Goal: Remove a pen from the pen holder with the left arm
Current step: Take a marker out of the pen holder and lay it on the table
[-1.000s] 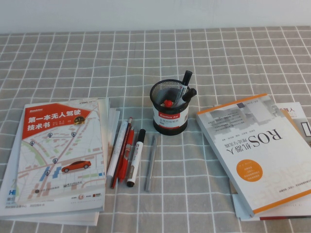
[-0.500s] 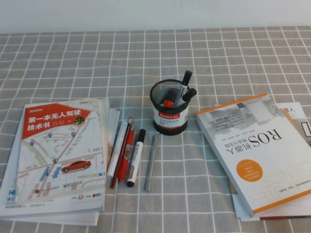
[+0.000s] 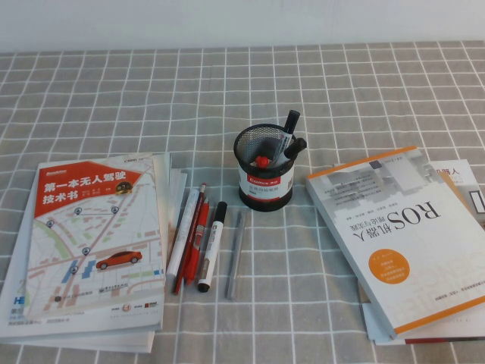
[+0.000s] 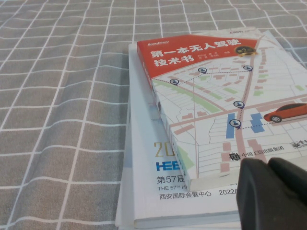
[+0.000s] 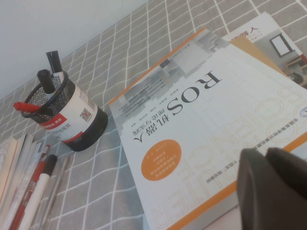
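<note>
A black mesh pen holder (image 3: 265, 188) stands at the middle of the table and also shows in the right wrist view (image 5: 79, 117). It holds two black markers (image 3: 291, 123) and a red pen (image 3: 262, 161). Neither arm appears in the high view. My left gripper (image 4: 266, 164) is shut and empty, hovering over the near corner of the map-covered book (image 4: 216, 96), far from the holder. My right gripper (image 5: 265, 155) is shut, with nothing in it, above the white ROS book (image 5: 192, 120).
Several pens and markers (image 3: 201, 235) lie side by side left of the holder. The map-covered book (image 3: 95, 235) rests on a stack at the left, the ROS book (image 3: 402, 227) on papers at the right. Grey checked cloth (image 3: 227, 83) covers the table.
</note>
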